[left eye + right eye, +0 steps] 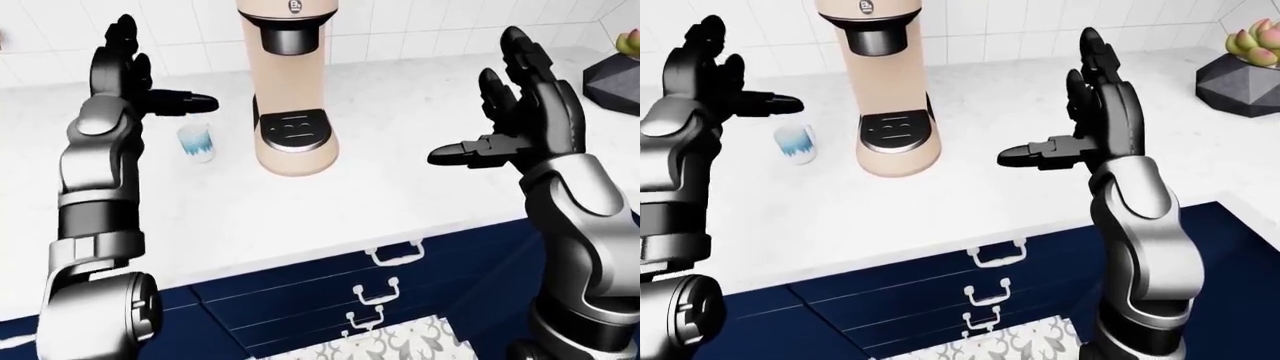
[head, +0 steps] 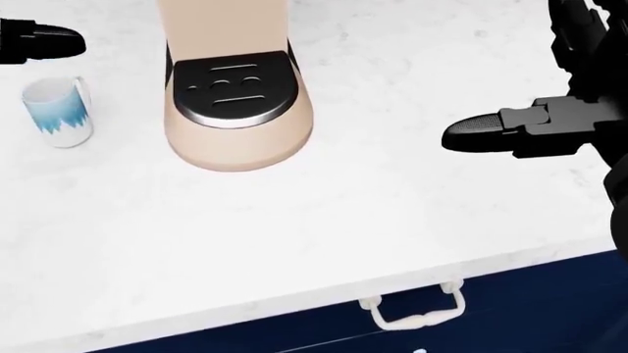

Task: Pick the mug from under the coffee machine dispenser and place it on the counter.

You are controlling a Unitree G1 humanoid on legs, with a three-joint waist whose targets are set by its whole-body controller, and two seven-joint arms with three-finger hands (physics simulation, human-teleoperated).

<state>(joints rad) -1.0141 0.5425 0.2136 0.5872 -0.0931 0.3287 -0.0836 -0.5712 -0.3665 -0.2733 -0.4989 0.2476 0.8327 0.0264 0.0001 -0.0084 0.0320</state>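
Op: I see the mug (image 2: 59, 112) upright on the white counter (image 2: 324, 228), just left of the coffee machine (image 1: 293, 82) in every view. It is white with a blue jagged band, its handle toward the machine in the right-eye view. The drip tray (image 2: 233, 92) under the dispenser (image 1: 287, 39) carries nothing.

Log: Hands?

Op: My left hand (image 1: 125, 71) is raised above and left of the mug, fingers spread upward, thumb pointing right over the mug's top. No contact that I can see. It grips nothing.

Log: And the right?

Op: My right hand (image 1: 1095, 112) is up on the right of the machine, well apart from it. Fingers extended upward, thumb (image 2: 491, 132) stuck out toward the left of the view. Also spread, also empty.

Log: Surroundings?

Op: Navy drawers (image 1: 330, 300) with white handles below the counter edge, white tiled wall (image 1: 1020, 26) behind the machine. At the far right of the right-eye view, a dark faceted planter (image 1: 1240, 82) holds a green and pink succulent (image 1: 1252, 41). A patterned floor patch (image 1: 390, 341) shows at the bottom of the left-eye view.
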